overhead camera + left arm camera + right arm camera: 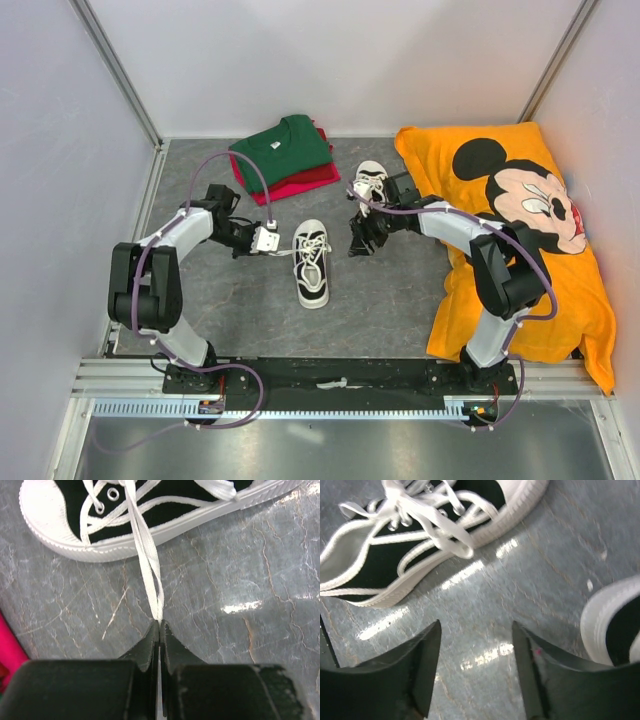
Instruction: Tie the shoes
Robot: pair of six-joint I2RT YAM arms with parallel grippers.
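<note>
Pinching a white lace [150, 575], left gripper [268, 240] has jaws clamped on it; the lace runs straight to the near sneaker [312, 265] mid-table [400, 300]. Right gripper [358, 243] just right of that sneaker, jaws apart, nothing between. Second sneaker [370, 180] sits behind it, beside the orange Mickey Mouse cloth [570, 300].

Black shoes [312, 265], white laces [149, 565]

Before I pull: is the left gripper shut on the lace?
Shut: the left gripper pinches the white lace, which runs taut to the shoe.
</note>
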